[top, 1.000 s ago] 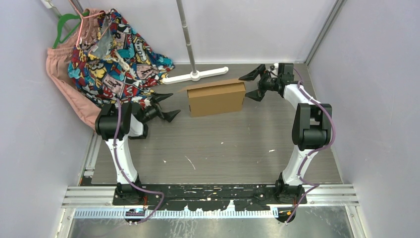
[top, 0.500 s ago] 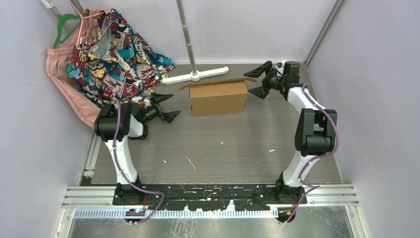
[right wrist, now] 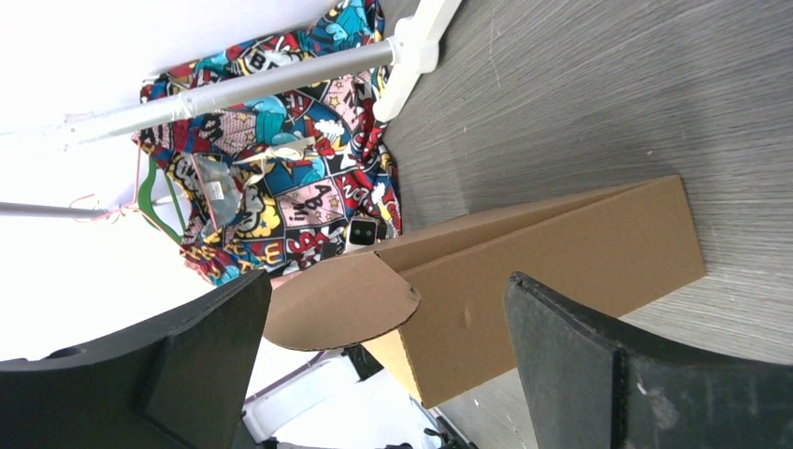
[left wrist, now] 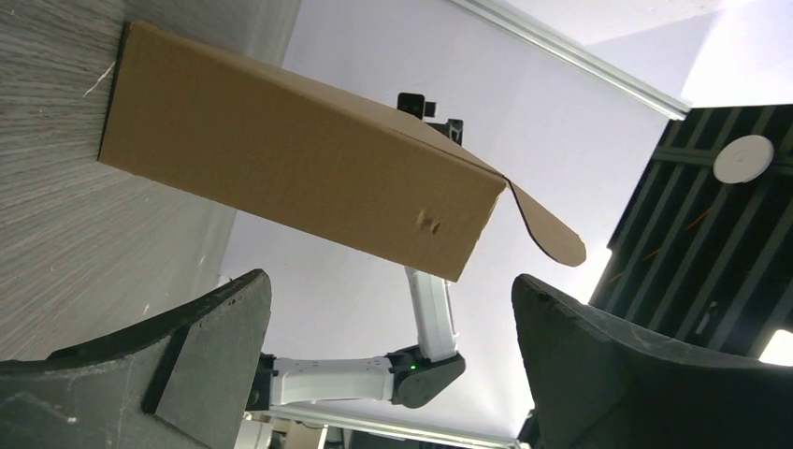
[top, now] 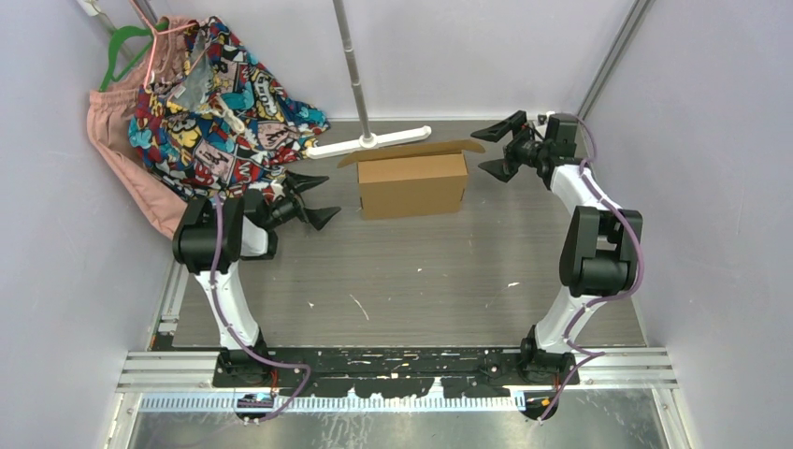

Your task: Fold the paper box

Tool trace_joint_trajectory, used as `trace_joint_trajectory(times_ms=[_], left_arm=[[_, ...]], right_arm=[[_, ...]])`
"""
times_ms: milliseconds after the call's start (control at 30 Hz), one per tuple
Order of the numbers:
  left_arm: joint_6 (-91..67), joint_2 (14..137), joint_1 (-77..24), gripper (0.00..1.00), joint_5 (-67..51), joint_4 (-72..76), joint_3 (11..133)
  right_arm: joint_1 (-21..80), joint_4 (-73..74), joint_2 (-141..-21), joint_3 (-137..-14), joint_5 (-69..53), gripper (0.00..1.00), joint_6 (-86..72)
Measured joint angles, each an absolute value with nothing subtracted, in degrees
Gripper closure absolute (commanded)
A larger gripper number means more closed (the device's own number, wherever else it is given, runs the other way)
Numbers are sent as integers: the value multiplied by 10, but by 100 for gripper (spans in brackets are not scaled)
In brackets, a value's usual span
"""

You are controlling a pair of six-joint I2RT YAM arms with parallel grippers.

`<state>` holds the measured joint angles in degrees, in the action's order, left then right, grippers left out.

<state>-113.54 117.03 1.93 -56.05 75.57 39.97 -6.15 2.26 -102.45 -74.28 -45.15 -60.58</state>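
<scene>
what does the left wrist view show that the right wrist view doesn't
Only the left wrist view: the right arm beyond the cardboard box, and a round white disc on the dark ceiling. Only the right wrist view: the patterned cloth, the green hanger and the white pole stand. Both: the cardboard box on the grey table, with a rounded flap sticking out.

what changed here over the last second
The right gripper drew back from the right end of the paper box toward the far right corner, open and empty. The box shifted slightly right, and its right end flap now sticks out. The left gripper hardly moved: open, left of the box, apart from it.
</scene>
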Motion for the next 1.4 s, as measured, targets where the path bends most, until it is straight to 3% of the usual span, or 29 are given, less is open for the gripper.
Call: trace_joint_trajectory(times_ms=[333, 600, 900, 1200, 1400], left_arm=[[-989, 1058, 19, 0, -578, 541, 426], [-705, 905, 18, 0, -556, 126, 540], [-488, 781, 0, 0, -474, -159, 626], [-359, 644, -25, 0, -380, -328, 674], [-303, 576, -25, 0, -333, -405, 730]], right_arm=[[-130, 32, -966, -691, -441, 0, -605], [-162, 135, -839, -678, -411, 0, -524], [-158, 277, -743, -707, -356, 0, -406], [-131, 359, -607, -712, -328, 0, -354], [-64, 412, -566, -798, -269, 0, -329]])
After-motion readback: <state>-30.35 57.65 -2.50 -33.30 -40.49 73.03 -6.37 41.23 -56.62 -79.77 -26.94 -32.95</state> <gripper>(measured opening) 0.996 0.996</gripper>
